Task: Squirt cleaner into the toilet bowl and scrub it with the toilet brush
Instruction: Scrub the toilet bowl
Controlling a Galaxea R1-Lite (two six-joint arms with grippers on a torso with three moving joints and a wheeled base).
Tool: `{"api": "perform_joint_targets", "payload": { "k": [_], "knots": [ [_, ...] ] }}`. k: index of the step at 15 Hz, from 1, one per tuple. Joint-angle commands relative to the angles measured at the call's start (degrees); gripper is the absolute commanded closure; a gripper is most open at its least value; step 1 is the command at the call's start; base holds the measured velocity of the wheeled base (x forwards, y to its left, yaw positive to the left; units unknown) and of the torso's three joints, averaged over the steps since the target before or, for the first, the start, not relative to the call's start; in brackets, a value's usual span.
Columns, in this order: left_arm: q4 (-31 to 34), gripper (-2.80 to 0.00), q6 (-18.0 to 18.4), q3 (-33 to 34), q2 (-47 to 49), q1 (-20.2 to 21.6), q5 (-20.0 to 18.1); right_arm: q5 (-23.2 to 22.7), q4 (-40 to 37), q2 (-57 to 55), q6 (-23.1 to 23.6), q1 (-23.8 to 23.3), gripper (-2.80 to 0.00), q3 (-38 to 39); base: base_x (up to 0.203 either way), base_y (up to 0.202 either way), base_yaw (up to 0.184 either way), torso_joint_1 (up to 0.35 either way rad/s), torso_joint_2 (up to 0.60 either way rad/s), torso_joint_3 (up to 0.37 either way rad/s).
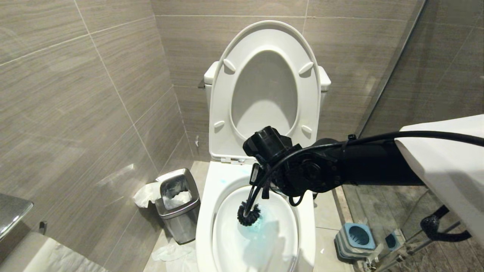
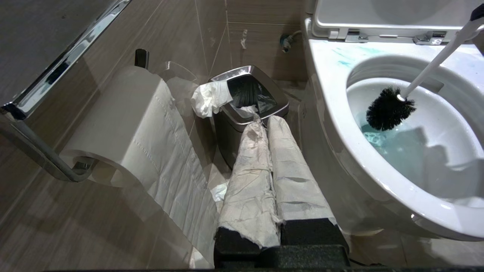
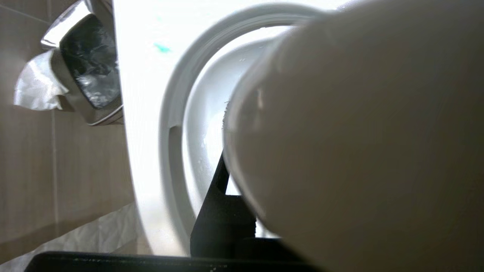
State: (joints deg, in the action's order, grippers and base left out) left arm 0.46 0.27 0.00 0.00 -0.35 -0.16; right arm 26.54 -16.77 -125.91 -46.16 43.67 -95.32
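Your cleaner (image 2: 393,145) is already in the bowl (image 1: 206,226), tinting the water blue. The right gripper (image 1: 261,185) pinches the brush (image 1: 248,214) handle, bristles at the waterline; scrubbing is left. Your left gripper (image 2: 270,124) sits pressed together beside the bowl

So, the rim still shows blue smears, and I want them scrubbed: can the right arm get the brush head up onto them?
Probably yes. The right gripper holds the toilet brush just inside the toilet bowl, and nothing lies between its bristles and the cleaner smears.
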Motion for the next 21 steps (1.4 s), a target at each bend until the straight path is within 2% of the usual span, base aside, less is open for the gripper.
{"api": "perform_joint_targets", "payload": {
  "k": [1, 4, 9, 13, 17, 21],
  "knots": [
    [0.06, 0.0, 0.0, 0.09, 0.0, 0.0, -0.01, 0.21, 0.1, -1.85, 0.6, -0.93, 0.0, -0.22, 0.0, 0.0, 0.0, 0.0, 0.0, 0.0],
    [0.04, 0.0, 0.0, 0.09, 0.0, 0.0, -0.01, 0.53, 0.24, -8.04, 0.7, -1.8, 0.0, -1.44, 0.0, 0.0, 0.0, 0.0, 0.0, 0.0],
    [-0.02, 0.0, 0.0, 0.09, 0.0, 0.0, -0.01, 2.96, -0.27, -17.82, 2.09, -4.09, 0.0, -11.45, 0.0, 0.0, 0.0, 0.0, 0.0, 0.0],
    [-0.02, 0.0, 0.0, 0.09, 0.0, 0.0, -0.01, 2.41, -1.33, -10.83, 2.15, -3.83, 0.0, -10.73, 0.0, 0.0, 0.0, 0.0, 0.0, 0.0],
    [0.06, 0.0, 0.0, 0.09, 0.0, 0.0, -0.01, 2.21, -7.64, 2.07, 1.7, -2.37, 0.0, -10.13, 0.0, 0.0, 0.0, 0.0, 0.0, 0.0],
    [-0.02, 0.0, 0.0, 0.09, 0.0, 0.0, -0.01, 2.3, -9.02, 1.44, 0.5, -2.12, 0.0, -8.39, 0.0, 0.0, 0.0, 0.0, 0.0, 0.0]
  ]
}}
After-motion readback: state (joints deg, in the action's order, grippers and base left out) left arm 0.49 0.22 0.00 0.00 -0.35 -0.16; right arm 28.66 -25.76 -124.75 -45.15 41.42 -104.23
